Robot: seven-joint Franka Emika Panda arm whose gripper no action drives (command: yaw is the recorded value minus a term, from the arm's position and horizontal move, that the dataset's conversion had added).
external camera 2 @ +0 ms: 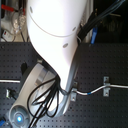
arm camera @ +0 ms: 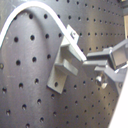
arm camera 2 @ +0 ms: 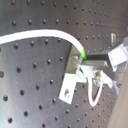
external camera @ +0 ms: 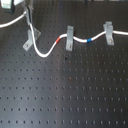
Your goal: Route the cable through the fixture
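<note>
Hand point(arm camera 2: 102, 59) pinches smooth white cable point(arm camera 2: 45, 35) beside slanted grey metal fixture point(arm camera 2: 75, 80).

I am seeing a black perforated breadboard point(external camera: 65, 95) filling the first exterior view, its hole grid catching soft, even light. In the second exterior view, blurred clutter point(external camera 2: 11, 22) is sitting behind the board at the second exterior view's upper left.
</note>
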